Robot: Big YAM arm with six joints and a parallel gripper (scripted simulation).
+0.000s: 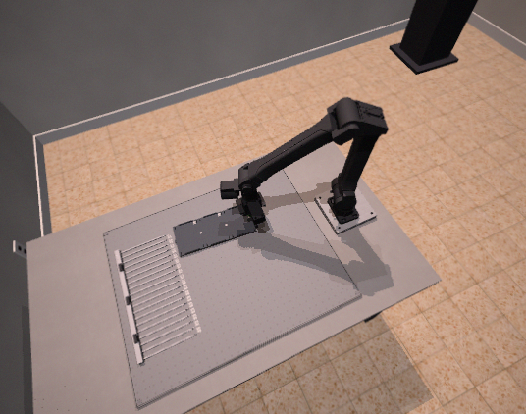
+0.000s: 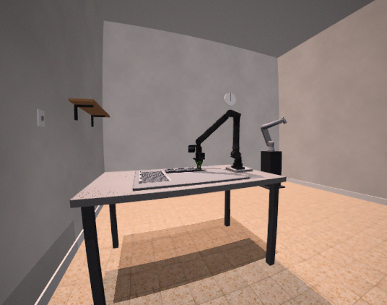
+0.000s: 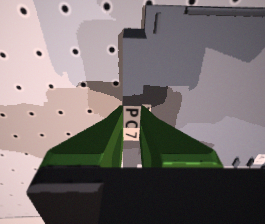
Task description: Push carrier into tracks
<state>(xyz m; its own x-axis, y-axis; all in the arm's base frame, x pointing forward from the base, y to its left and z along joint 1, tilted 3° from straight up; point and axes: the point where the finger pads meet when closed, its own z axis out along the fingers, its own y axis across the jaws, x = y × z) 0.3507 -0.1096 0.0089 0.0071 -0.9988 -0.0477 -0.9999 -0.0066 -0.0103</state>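
Carrier PC7 (image 1: 210, 234) is a flat dark plate lying on the perforated baseplate, in front of the far end of the loading rails RAILS (image 1: 156, 296). It stands apart from the rails, outside the tracks. My gripper (image 1: 258, 222) is at the carrier's end nearest the arm's base. In the wrist view the green fingers are shut on the narrow upright handle labelled PC7 (image 3: 131, 127). The carrier's grey body (image 3: 203, 75) stretches away to the right of the fingers. The lamps (image 1: 128, 300) on the stop bar look dark.
The arm's base (image 1: 344, 212) is bolted at the table's far right. The white stop bar (image 1: 129, 309) closes the far end of the rails. Number tiles (image 1: 185, 284) line the rails' near end. A second small arm on a black pedestal (image 2: 271, 152) stands beyond the table.
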